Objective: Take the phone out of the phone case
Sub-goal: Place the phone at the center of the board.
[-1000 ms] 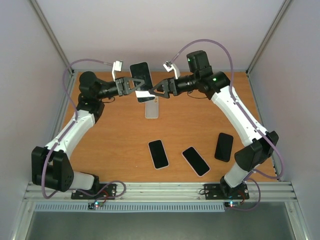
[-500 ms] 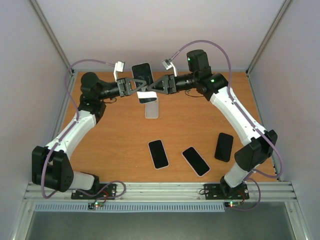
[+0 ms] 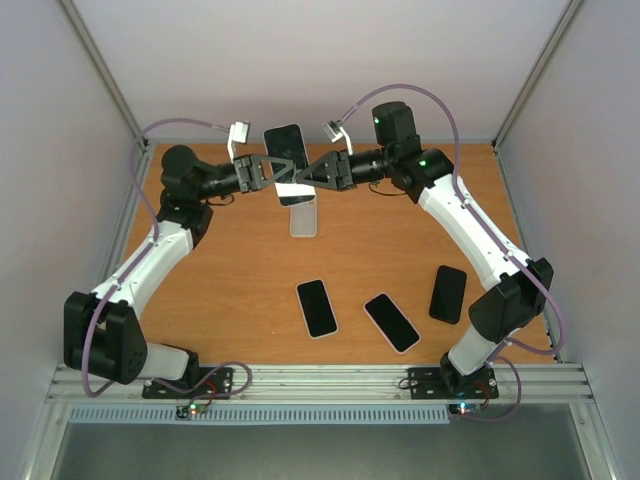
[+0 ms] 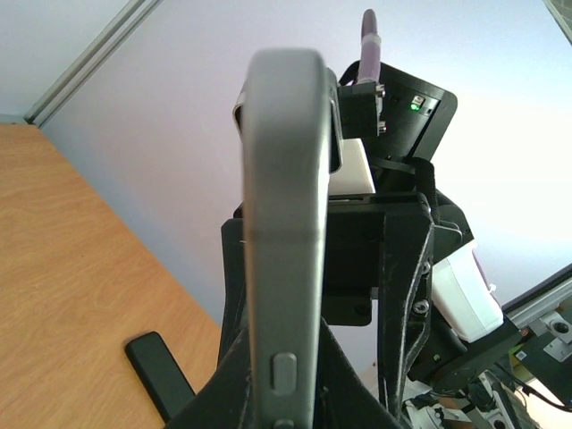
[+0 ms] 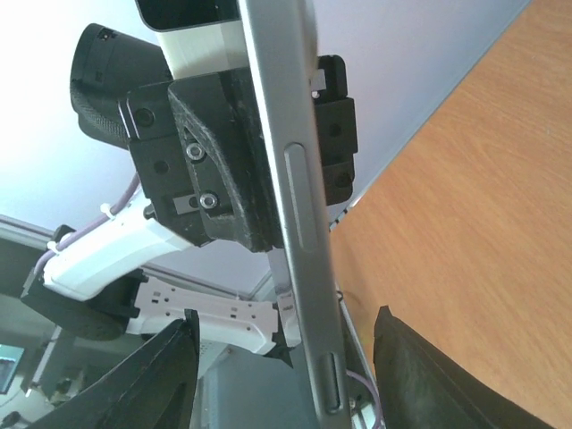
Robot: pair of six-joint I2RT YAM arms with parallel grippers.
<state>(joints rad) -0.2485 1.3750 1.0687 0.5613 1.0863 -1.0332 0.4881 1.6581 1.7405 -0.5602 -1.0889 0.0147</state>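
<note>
My left gripper (image 3: 278, 172) is shut on the cased phone (image 3: 283, 146) and holds it on edge above the far middle of the table. The screen is black and the case is grey-white. In the left wrist view the grey case edge (image 4: 281, 259) runs up between my closed fingers (image 4: 357, 393). My right gripper (image 3: 303, 178) is open and its two fingers straddle the phone's other end. In the right wrist view the case edge (image 5: 299, 223) stands between the spread fingers (image 5: 152, 375), with gaps on both sides.
A grey case or face-down phone (image 3: 303, 218) lies on the table under the held phone. Three black-screened phones lie nearer the front: one (image 3: 316, 307), a second (image 3: 391, 322), a third (image 3: 448, 293). Side walls stand close by.
My right gripper has partly closed at the held phone, and its open fingers now sit around it. The left gripper and phone have barely moved.
</note>
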